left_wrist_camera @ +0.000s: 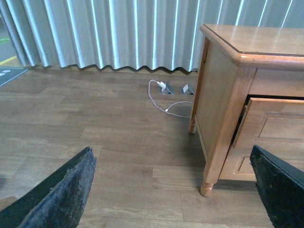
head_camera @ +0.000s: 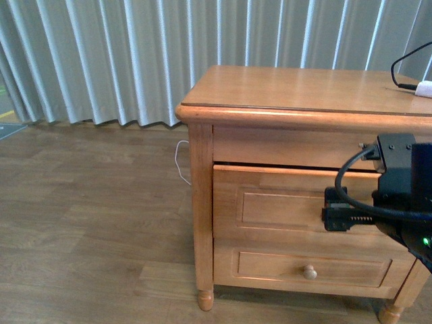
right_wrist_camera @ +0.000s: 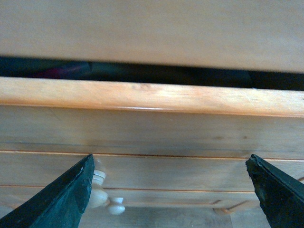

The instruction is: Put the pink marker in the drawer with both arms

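Honey-coloured wooden cabinet's top drawer (head_camera: 297,202): slightly ajar, faced closely by the black right pincer (right_wrist_camera: 171,199), spread wide, empty. Black left pincer (left_wrist_camera: 175,190): likewise wide, empty, held aside. Step judged closing; a hint of pink is glimpsed inside, so a push on the front is required.

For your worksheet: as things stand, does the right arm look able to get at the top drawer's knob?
Probably yes. The right gripper is open against the drawer front, its knob beside one finger, nothing between.

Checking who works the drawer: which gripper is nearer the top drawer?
Right. The right gripper sits open directly before the top drawer front; the left gripper, also open, hangs over the floor beside the cabinet.
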You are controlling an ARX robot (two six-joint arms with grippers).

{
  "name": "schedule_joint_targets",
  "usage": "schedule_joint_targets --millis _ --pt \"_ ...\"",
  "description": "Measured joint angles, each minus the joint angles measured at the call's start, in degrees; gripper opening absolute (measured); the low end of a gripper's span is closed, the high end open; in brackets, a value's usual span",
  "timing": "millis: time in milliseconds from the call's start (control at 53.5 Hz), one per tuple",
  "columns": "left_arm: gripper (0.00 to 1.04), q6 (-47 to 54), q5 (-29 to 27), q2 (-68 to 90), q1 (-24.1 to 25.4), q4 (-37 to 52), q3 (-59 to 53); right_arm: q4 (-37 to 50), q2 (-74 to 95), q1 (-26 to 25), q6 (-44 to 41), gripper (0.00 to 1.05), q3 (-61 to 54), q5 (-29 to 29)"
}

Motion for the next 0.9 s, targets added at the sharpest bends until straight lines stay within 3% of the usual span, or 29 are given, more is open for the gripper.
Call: schedule_joint_targets --millis 542,898 --pt "0.98 0.00 0.00 0.00 0.00 0.00 0.00 -0.37 2.40 0.61 0.79 0.96 3.63 0.81" --pt "0.98 0.00 0.00 0.00 0.00 0.00 0.00 -4.37 -15.76 -0.70 1.68 0.96 -11.87 -4.96"
